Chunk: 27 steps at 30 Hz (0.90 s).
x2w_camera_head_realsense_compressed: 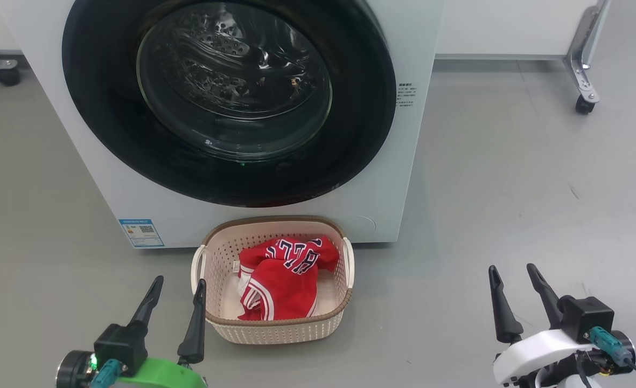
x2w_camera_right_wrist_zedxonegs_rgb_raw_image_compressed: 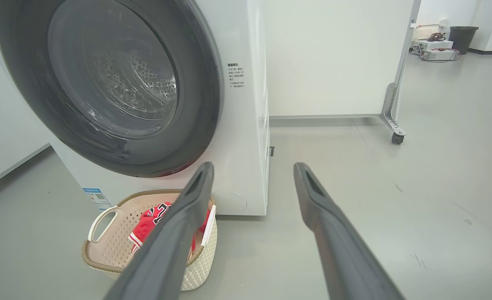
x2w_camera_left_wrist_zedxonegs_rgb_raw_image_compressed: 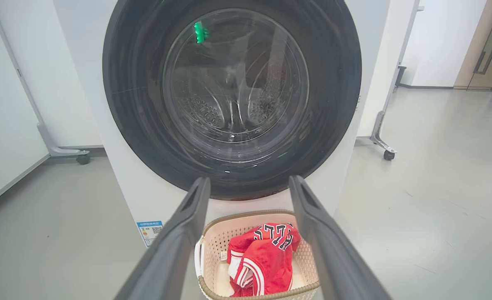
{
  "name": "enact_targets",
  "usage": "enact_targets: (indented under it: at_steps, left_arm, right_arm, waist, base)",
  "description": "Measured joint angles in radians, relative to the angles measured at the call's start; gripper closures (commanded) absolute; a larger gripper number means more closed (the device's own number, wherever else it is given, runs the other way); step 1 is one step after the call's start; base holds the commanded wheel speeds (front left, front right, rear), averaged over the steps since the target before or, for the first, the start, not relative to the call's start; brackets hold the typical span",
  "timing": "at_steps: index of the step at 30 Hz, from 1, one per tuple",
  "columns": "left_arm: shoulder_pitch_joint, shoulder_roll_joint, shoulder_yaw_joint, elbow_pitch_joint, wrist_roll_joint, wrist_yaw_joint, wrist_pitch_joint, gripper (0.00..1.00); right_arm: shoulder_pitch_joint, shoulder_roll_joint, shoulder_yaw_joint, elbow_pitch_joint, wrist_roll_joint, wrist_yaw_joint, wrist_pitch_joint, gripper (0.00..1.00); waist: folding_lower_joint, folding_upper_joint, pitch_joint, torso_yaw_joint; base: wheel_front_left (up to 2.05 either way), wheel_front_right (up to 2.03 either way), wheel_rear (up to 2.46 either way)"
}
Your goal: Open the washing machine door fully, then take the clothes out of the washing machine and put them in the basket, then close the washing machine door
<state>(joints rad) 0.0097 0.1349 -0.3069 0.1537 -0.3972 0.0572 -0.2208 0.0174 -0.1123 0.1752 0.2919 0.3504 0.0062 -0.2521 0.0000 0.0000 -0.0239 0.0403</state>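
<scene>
Left gripper (x2w_camera_head_realsense_compressed: 181,279) spread, empty (basket (x2w_camera_head_realsense_compressed: 274,222) just beside it) | right gripper (x2w_camera_head_realsense_compressed: 511,267) likewise | clothes (x2w_camera_head_realsense_compressed: 282,285) in basket

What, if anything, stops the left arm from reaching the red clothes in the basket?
Likely nothing, so probably yes. The left gripper is open, close beside the basket, whose top is uncovered with the clothes lying loose inside. The washing machine door is shut behind the basket, out of the way.
</scene>
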Motion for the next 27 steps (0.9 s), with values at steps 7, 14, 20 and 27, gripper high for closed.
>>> enact_targets:
  at_steps: [7,14,20,27]
  left_arm:
    - [0.002,0.004,0.004,-0.008,0.0,0.001,0.001,0.0]
    - [0.007,0.007,0.006,-0.02,0.0,0.005,0.001,0.0]
    - [0.011,0.007,0.006,-0.028,0.0,0.008,0.01,0.0]
    - [0.011,0.007,0.006,-0.034,0.0,0.01,0.013,0.0]
  right_arm:
    - [0.029,0.0,0.0,-0.047,-0.002,-0.009,0.0,0.0]
    - [0.055,0.001,0.0,-0.084,-0.002,-0.018,0.0,0.0]
    - [0.074,0.0,0.0,-0.109,-0.002,-0.02,0.0,0.0]
    - [0.086,-0.001,0.0,-0.137,-0.002,-0.028,0.01,0.0]
  waist:
    - [0.0,0.0,-0.002,-0.002]
    - [0.0,0.0,-0.004,-0.005]
    - [0.0,0.0,-0.004,-0.004]
    - [0.0,0.0,-0.001,0.0]
  base:
    - [0.0,0.0,0.0]
    - [0.0,0.0,0.0]
    - [0.0,0.0,0.0]
    - [0.0,0.0,0.0]
